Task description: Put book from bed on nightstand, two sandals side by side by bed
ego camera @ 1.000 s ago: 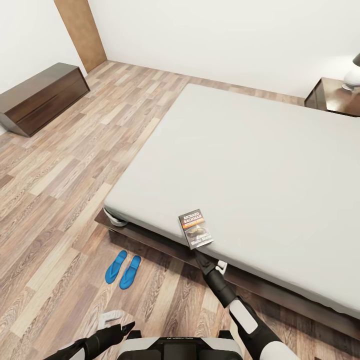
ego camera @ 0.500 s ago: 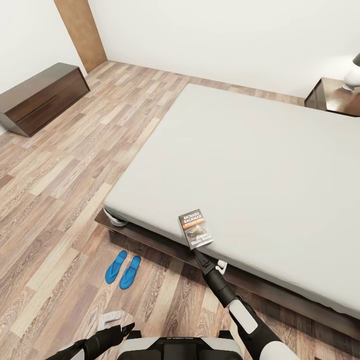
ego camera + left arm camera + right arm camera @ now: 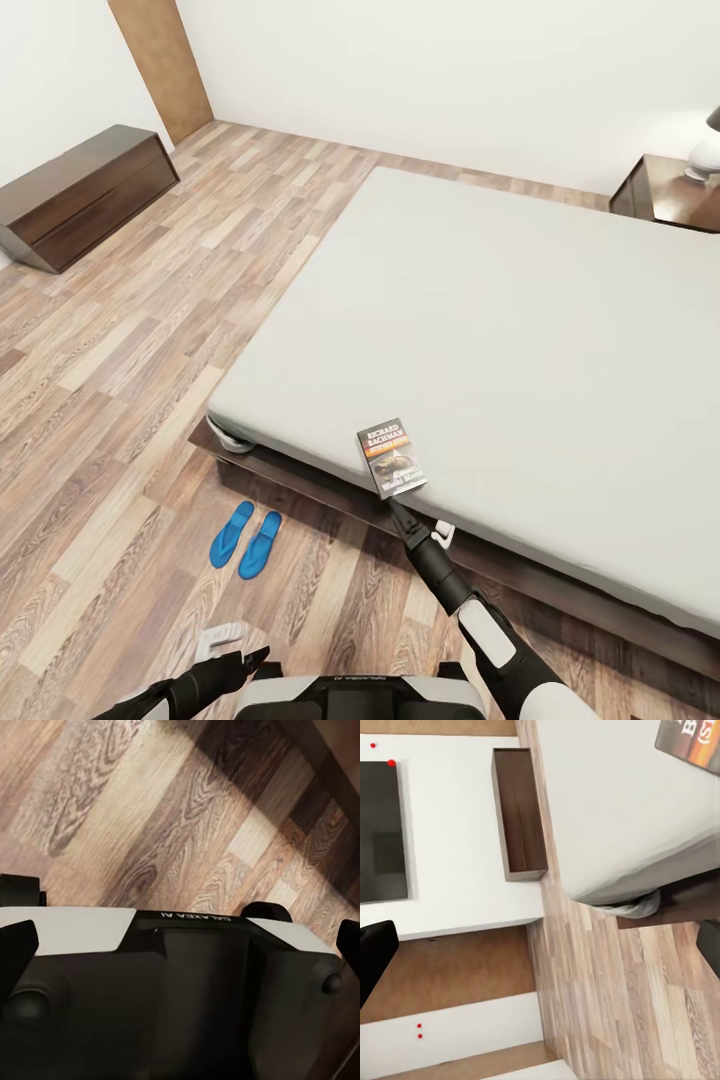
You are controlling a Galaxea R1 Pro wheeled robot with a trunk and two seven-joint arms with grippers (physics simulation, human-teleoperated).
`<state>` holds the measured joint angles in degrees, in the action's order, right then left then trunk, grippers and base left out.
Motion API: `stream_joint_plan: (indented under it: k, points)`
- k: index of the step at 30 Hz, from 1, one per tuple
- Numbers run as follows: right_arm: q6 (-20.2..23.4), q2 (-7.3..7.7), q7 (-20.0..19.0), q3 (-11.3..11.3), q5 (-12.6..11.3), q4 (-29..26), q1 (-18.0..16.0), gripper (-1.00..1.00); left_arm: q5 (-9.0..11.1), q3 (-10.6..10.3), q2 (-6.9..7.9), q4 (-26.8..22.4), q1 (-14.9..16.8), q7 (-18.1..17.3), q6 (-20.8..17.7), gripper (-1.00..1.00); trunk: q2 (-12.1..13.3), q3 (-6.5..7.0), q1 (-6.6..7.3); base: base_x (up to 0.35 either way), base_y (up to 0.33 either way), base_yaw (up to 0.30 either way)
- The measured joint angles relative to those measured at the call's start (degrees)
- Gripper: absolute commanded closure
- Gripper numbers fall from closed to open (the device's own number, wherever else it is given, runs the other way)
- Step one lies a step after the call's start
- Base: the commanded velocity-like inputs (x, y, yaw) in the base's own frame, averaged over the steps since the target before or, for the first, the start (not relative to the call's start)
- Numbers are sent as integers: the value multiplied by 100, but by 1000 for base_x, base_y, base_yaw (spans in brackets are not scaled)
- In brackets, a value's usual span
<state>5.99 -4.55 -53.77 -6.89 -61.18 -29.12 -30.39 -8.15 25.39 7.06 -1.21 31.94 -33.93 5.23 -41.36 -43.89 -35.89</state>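
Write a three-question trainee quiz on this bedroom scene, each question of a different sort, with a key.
1. True or false: the book lies at the middle of the bed.
2. Multiple choice: the two sandals are A) on the mattress, B) side by side on the floor near the bed's corner, C) on the long cabinet.
3. Fill in: the right tool reaches toward the ____.

Key: 1 false, it sits at the bed's near edge. 2 B. 3 book.
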Motion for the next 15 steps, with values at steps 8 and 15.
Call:
stream_joint_plan:
  k: [8, 15]
  points:
    - [-8, -2, 5, 5, 0, 1, 0, -100, -2, -1, -4, 2, 0, 0, 0, -100, -122, -55, -66, 0, 0, 0]
    - [-9, 4, 5, 6, 0, 8, 0, -100, -2, 0, -4, 1, -1, 0, 0, -100, -241, -108, -132, 0, 0, 0]
